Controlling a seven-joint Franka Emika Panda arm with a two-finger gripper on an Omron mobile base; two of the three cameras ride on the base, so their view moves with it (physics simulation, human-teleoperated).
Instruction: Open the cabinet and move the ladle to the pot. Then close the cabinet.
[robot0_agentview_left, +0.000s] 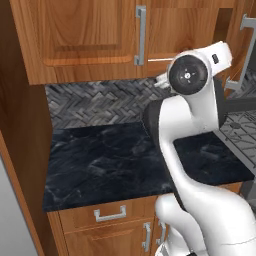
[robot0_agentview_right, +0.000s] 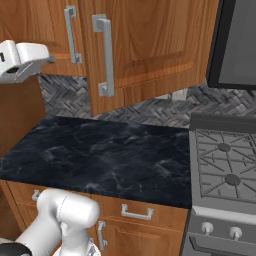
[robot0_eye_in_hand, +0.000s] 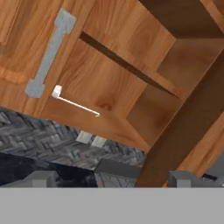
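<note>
Dark marble counter (robot0_agentview_left: 100, 160) ran below the cabinet (robot0_eye_in_hand: 113, 83), stove (robot0_agentview_right: 225, 170) off to one side. Gripper (robot0_eye_in_hand: 111, 177) had its jaws spread wide, holding nothing. One cabinet door stood open ahead of the fingers; the ladle (robot0_eye_in_hand: 76, 103) lay on the cabinet floor, up and left of the jaws, long axis running diagonally across the hand view, bowl end farthest left. Pot location could not be told.
</note>
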